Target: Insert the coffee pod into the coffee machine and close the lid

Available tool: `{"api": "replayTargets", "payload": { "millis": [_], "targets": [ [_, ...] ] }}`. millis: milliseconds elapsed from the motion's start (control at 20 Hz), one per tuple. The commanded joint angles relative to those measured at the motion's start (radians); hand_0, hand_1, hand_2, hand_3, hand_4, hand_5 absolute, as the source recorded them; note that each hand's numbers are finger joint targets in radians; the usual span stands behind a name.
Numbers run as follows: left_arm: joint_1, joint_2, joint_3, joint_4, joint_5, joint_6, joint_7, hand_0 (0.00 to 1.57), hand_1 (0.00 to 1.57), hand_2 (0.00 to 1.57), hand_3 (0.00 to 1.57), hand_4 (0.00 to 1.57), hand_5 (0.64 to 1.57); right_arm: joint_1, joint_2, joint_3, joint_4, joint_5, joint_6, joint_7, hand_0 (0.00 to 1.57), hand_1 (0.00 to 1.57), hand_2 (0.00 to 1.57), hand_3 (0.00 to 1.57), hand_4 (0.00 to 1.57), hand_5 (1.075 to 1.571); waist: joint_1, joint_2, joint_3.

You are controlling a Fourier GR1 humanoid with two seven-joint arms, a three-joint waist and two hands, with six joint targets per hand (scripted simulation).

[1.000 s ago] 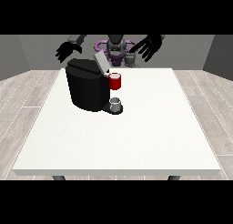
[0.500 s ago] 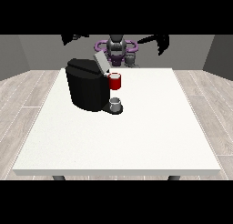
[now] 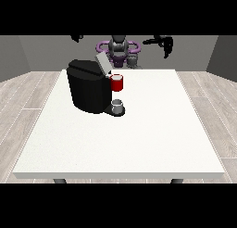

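The black coffee machine (image 3: 90, 86) stands on the white table (image 3: 139, 134), left of centre, with its grey lid (image 3: 102, 63) tilted up and open. A red thing at the machine (image 3: 117, 82) sits at its front. A small grey thing (image 3: 118, 104) rests on the machine's base. The grey shape beyond the table's far edge is part of the robot. The hand at the view's right (image 3: 165, 45) hangs high in the air, beyond the far edge. Only a dark bit of the hand at the view's left (image 3: 76, 37) shows at the scene's top.
The robot's torso (image 3: 118, 50) stands behind the far edge. White table surface stretches in front of and to the right of the machine. Wooden floor surrounds the table.
Both hands have risen, and the one at the view's right has swung outward, away from the machine. The one at the view's left is now nearly out of the scene's top. The machine has not moved.
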Motion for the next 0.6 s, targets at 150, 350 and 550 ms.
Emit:
{"api": "replayTargets", "payload": {
  "millis": [150, 350, 550],
  "targets": [
    [0.118, -0.027, -0.016, -0.133, 0.085, -0.047, -0.001, 0.0, 0.0, 0.0, 0.0, 0.0, 1.571, -0.077, 0.02, 0.023, 0.011, 0.028, -0.002, 0.023, 0.0, 0.0, 0.0, 0.0, 0.0, 1.571, 0.04, 0.041, 0.0001],
    [0.14, -0.014, -0.047, -0.262, 0.112, -0.055, 0.061, 0.0, 0.0, 0.0, 0.0, 0.2, 1.571, -0.082, 0.014, -0.007, 0.105, 0.029, 0.021, -0.05, 0.0, 0.0, 0.0, 0.0, 0.0, 1.571, 0.068, 0.086, 0.0003],
    [0.198, -0.029, -0.096, -0.36, 0.162, -0.036, 0.11, 0.0, 0.0, 0.0, 0.0, 0.0, 1.571, -0.173, 0.0, -0.046, 0.15, -0.013, 0.046, -0.005, 0.0, 0.0, 0.0, 0.0, 0.0, 1.571, 0.069, 0.106, 0.0002]
  ]
}}
